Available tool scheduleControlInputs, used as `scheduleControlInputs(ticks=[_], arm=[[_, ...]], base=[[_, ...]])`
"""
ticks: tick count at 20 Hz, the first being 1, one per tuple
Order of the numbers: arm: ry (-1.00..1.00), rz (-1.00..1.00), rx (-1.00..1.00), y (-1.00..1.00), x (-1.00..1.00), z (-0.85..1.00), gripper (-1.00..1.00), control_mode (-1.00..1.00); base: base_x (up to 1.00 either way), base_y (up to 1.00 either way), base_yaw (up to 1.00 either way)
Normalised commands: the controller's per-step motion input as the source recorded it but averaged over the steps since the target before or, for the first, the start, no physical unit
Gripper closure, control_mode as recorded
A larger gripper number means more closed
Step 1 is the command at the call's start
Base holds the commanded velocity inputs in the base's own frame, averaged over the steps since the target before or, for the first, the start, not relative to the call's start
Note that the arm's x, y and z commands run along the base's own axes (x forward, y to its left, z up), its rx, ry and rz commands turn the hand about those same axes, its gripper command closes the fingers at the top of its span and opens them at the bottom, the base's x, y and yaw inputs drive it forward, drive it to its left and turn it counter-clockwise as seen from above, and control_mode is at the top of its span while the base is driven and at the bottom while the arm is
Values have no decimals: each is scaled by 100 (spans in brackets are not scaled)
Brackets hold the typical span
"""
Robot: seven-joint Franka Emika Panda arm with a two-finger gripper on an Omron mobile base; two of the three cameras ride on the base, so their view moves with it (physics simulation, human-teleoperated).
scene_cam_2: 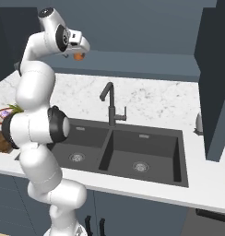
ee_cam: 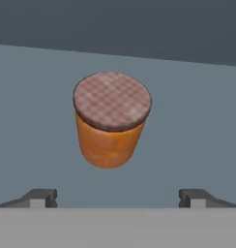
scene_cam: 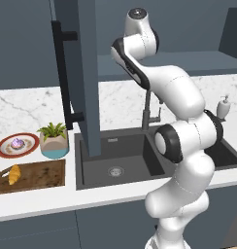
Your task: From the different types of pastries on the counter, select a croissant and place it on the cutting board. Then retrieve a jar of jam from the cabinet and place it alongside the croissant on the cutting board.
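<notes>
The croissant (scene_cam: 14, 174) already lies on the cutting board (scene_cam: 40, 175), so the jar of jam (ee_cam: 111, 121) is the thing to grasp. It stands upright on the cabinet (scene_cam: 86, 73) shelf, straight ahead of the gripper (ee_cam: 118, 197) and a little left of centre, lid up, its axis vertical. The jaws stand spread wide, empty, apart from the jar, with room to pass either side of it
</notes>
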Motion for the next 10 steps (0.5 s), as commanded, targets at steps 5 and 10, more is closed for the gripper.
scheduleControlInputs(ticks=[5,10], arm=[[0,-1,0,1,31,-19,-100,-100],[-7,0,3,0,39,-1,-100,-100]], base=[[0,0,0],[0,0,0]])
